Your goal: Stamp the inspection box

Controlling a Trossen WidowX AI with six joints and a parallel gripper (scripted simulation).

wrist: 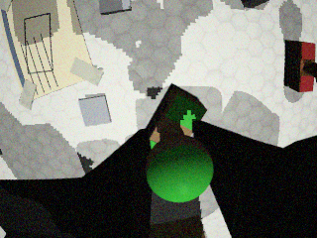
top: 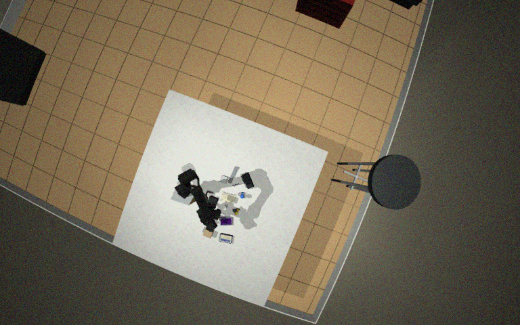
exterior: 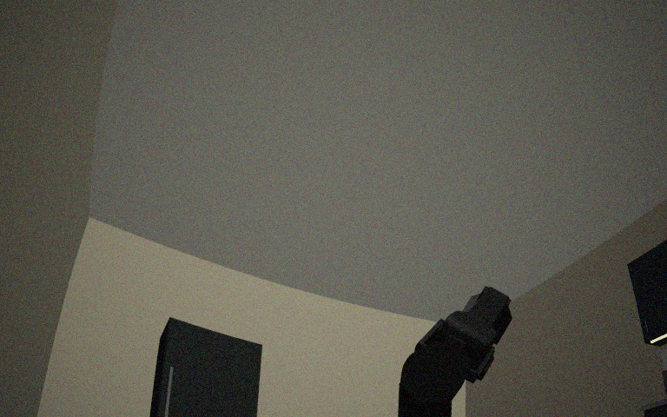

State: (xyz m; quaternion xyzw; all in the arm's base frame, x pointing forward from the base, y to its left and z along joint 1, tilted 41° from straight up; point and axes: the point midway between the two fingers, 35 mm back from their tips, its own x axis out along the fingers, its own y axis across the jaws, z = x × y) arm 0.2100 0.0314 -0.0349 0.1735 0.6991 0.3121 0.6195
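Observation:
My gripper (wrist: 170, 133) is shut on the green-knobbed stamp (wrist: 179, 171). The round knob faces the wrist camera, and the dark and green stamp base shows beyond the fingers. The stamp's printing face is hidden. The cream card (wrist: 65, 52) (top: 229, 197) lies at the upper left of the wrist view, away from the stamp, partly in shadow. It bears a black outlined box (wrist: 52, 42) and slanting lines. In the top view a purple pad (top: 226, 221) lies just right of the arm. The exterior view shows only upper arm parts.
A red and black block (wrist: 308, 55) stands at the wrist view's right edge. A grey square piece (wrist: 95, 110) lies near the card. The top view shows a blue item (top: 242, 195), a yellow item (top: 236, 211), a black tray-like item (top: 247, 180), a cardboard-coloured box (top: 208, 233) and a blue-white case (top: 226, 238).

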